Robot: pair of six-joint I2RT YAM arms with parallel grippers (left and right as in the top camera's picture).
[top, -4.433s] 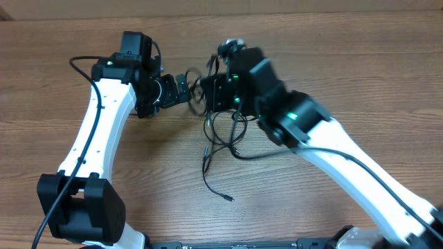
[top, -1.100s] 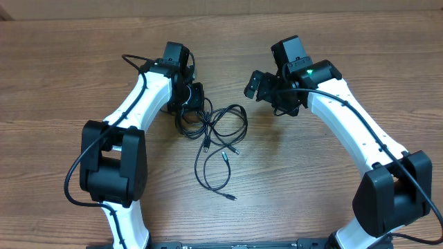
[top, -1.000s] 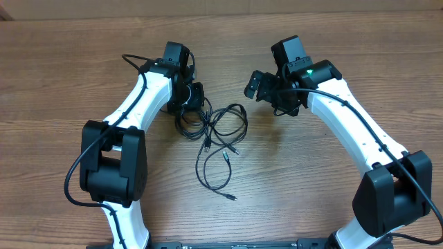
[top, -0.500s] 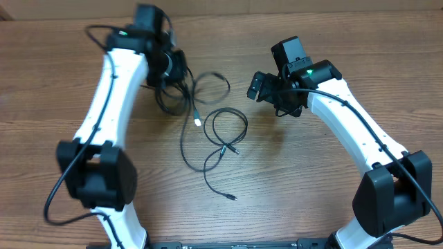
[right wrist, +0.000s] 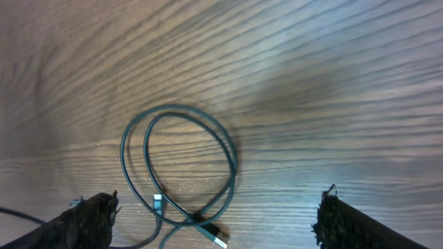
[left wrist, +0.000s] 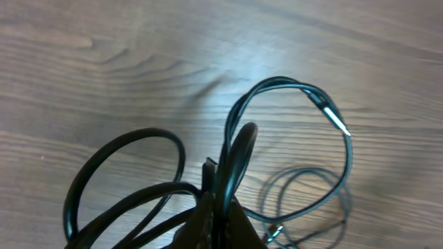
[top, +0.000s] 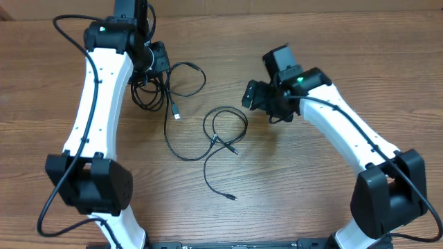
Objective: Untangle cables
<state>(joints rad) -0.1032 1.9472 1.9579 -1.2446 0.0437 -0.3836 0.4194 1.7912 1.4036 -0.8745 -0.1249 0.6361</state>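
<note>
left hand (top: 158, 61) is clenched on a bunch of the cables (top: 166, 117) at the far left, rest trail toward the middle. right hand (top: 250, 97) hangs wide open just right of them.

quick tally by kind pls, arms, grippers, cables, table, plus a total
robot arms: 2, left arm and right arm
grippers: 2, left gripper and right gripper
black cables: at least 2, too tangled for an exact count
wooden table: 1
total: at least 7
</note>
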